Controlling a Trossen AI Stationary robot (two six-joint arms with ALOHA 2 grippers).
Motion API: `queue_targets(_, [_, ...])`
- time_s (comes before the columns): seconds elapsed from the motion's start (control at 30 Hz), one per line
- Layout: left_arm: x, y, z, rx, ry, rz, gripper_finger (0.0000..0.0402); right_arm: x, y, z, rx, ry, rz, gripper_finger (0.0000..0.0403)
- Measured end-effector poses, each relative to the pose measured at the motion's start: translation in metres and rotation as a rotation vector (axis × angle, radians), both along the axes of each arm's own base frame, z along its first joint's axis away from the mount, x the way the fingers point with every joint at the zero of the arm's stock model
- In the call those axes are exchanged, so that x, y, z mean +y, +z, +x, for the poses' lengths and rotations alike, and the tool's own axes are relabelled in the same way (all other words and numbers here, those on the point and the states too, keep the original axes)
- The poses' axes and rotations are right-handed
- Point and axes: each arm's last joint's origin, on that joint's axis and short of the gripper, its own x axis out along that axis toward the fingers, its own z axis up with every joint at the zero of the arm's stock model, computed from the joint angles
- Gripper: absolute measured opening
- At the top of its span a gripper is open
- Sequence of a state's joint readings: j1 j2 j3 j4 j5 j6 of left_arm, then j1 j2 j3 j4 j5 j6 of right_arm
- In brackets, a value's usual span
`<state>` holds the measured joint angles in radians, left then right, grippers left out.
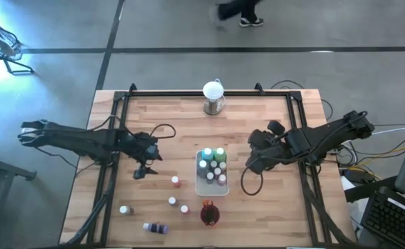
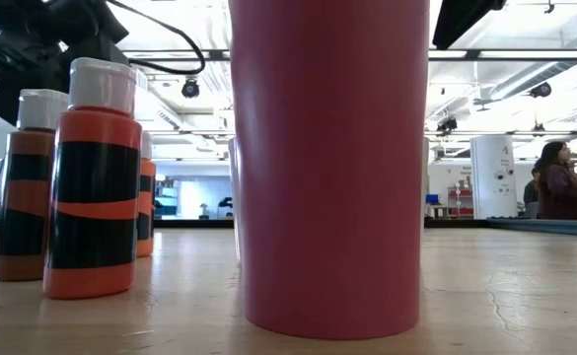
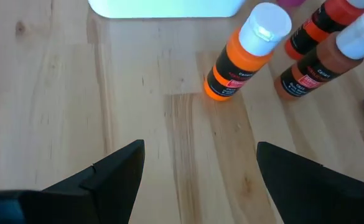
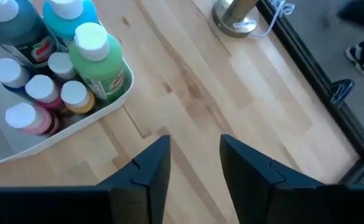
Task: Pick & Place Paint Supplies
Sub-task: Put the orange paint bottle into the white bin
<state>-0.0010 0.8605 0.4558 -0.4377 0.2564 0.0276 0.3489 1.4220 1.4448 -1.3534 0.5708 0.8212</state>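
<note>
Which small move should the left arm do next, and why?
Probably move the left claw forward and down onto the orange bottle. It stands directly ahead on the bare wood, outside the tray, and the claw is open and empty above the table.

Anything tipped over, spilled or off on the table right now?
One dark blue bottle lies on its side near the table's front edge; the other loose bottles stand upright. No spill shows. The tray holds upright bottles. Both grippers, left gripper and right gripper, hold nothing.
</note>
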Motion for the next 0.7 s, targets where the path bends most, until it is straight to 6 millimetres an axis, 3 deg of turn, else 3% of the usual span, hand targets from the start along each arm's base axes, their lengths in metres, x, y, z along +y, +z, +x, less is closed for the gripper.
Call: queue_targets(0.7, [0.0,-0.009,0.007,0.034,-0.021,0.017,0.0314,0.003,0.004,0.011,-0.109,0.035,0.017,0.0183])
